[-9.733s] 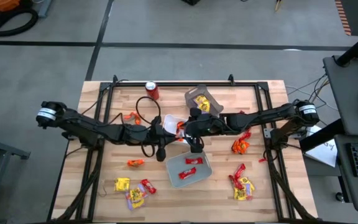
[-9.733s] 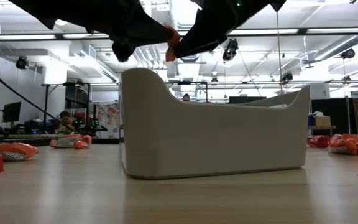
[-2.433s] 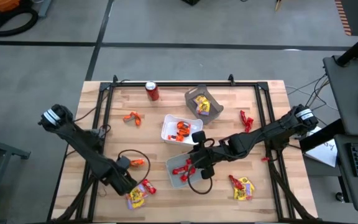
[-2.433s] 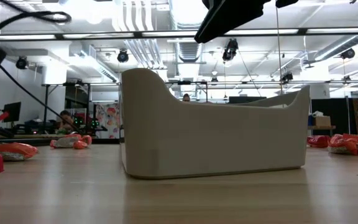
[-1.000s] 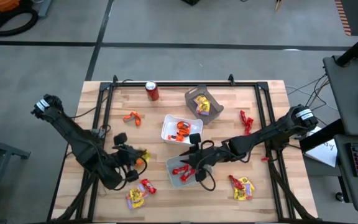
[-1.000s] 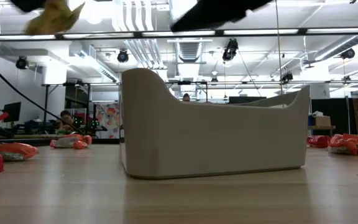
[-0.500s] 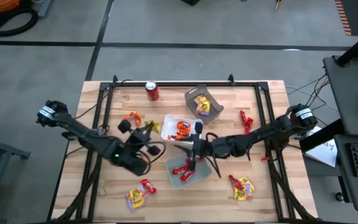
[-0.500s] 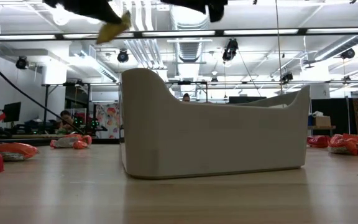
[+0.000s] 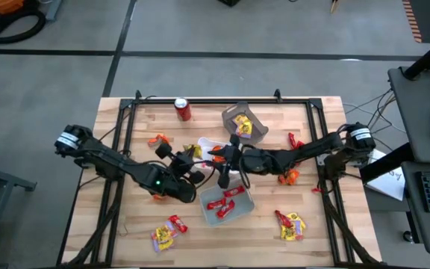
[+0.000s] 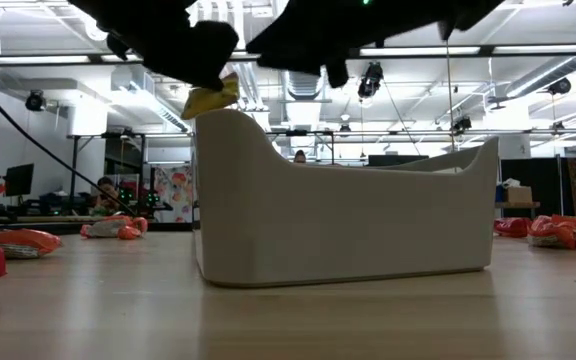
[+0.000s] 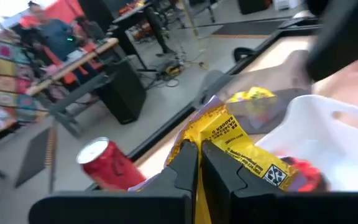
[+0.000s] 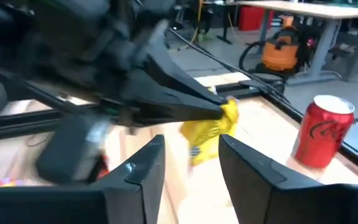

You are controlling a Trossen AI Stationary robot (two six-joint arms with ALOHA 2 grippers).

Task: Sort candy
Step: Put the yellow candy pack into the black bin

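My left gripper (image 9: 191, 155) is shut on a yellow candy (image 9: 192, 150) and holds it in the air at the left edge of the white tray (image 9: 204, 143), which holds orange candy. The same candy (image 10: 211, 97) shows in the low view above a tray's rim. My right gripper (image 9: 217, 159) is open over the white tray and faces the left one. In the right wrist view the yellow candy (image 12: 211, 129) lies beyond its spread fingers (image 12: 146, 163), apart from them. Red candy lies in the grey tray (image 9: 243, 210). A third tray (image 9: 254, 118) holds yellow candy. My left gripper pinches one end of the yellow wrapper (image 11: 207, 140) between its two fingers (image 11: 185, 163). The fingers come nearly level from the table's near left. The rest of the wrapper (image 11: 247, 155) sticks out past the fingertips, lifted clear of table and trays.
A red soda can (image 9: 183, 109) stands at the far edge. Loose candy lies at the far left (image 9: 158, 140), near left (image 9: 166, 232), near right (image 9: 290, 223) and right (image 9: 289, 176). A black frame (image 9: 129, 112) borders the wooden table. Both arms cross the table's middle.
My left gripper has carried the yellow candy from the near left toward the far right, up to the white tray. My right gripper has stayed almost in place, turning to face the left one.
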